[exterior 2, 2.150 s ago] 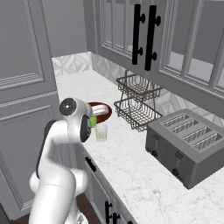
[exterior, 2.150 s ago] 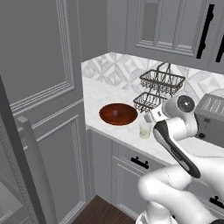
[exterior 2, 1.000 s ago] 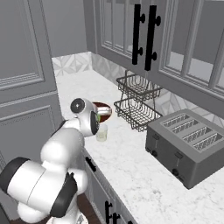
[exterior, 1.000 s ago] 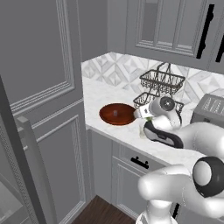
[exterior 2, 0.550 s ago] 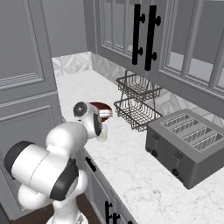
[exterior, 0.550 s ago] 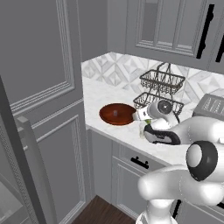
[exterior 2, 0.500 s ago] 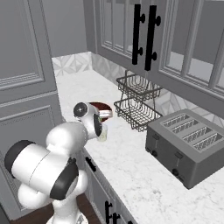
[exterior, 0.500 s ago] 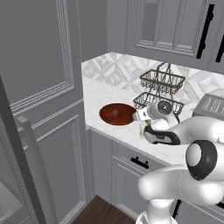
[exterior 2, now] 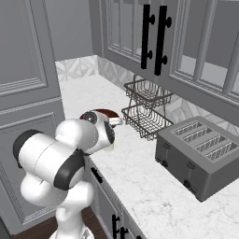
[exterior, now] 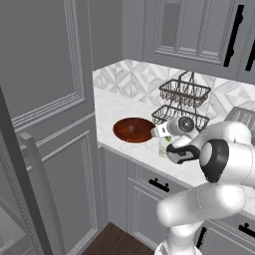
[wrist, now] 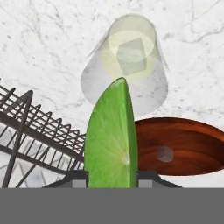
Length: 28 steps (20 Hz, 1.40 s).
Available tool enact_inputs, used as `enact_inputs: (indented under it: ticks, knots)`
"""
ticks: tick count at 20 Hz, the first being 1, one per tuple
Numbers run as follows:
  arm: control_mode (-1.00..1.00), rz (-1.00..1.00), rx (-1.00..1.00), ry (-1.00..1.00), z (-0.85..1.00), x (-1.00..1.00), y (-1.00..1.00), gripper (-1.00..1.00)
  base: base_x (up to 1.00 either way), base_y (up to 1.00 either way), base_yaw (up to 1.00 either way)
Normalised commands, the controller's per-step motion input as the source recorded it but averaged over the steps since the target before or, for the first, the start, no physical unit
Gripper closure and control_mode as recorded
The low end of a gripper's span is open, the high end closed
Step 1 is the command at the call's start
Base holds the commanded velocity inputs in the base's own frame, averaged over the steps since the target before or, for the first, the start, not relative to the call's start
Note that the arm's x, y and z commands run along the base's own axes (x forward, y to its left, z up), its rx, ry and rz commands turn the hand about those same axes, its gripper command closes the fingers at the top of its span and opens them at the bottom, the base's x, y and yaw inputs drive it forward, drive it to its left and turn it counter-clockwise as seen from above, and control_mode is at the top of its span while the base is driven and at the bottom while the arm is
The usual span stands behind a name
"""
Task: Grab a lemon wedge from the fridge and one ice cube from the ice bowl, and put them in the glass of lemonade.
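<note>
White marble counter (exterior: 124,107) runs beneath grey panelled cupboards, carrying a black two-tier wire basket (exterior: 183,102) and, further right, a grey toaster (exterior 2: 200,154). Gripper (wrist: 112,175) is pinching the lemon wedge (wrist: 111,140) between its two fingers, held above the glass of lemonade (wrist: 127,65), in which one ice cube (wrist: 131,54) already floats. Ice bowl (exterior: 133,129) stands just left of the glass on the counter; one ice cube (wrist: 165,153) lies inside it.
</note>
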Motion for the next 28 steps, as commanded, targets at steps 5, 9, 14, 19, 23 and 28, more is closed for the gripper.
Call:
enact_inputs:
  ticks: [5, 9, 14, 19, 23, 28]
  knots:
    - [-1.0, 0.0, -0.04, -0.12, -0.42, 0.14, 0.01, 1.0, 0.0, 0.0, 0.0]
    - [-1.0, 0.0, -0.02, -0.09, -0.1, 0.02, 0.11, 1.0, 0.0, 0.0, 0.0]
    - [-1.0, 0.0, 0.0, -0.01, 0.44, -0.14, 0.05, 1.0, 0.0, 0.0, 0.0]
    - [-1.0, 0.0, 0.0, 0.12, 0.58, -0.06, 0.06, 1.0, 0.0, 0.0, 0.0]
    - [-1.0, -0.02, 0.07, 0.38, 0.41, 0.0, 0.01, 1.0, 0.0, 0.0, 0.0]
    - [-1.0, -0.06, 0.11, 0.31, 0.18, 0.08, -0.04, 1.0, 0.0, 0.0, 0.0]
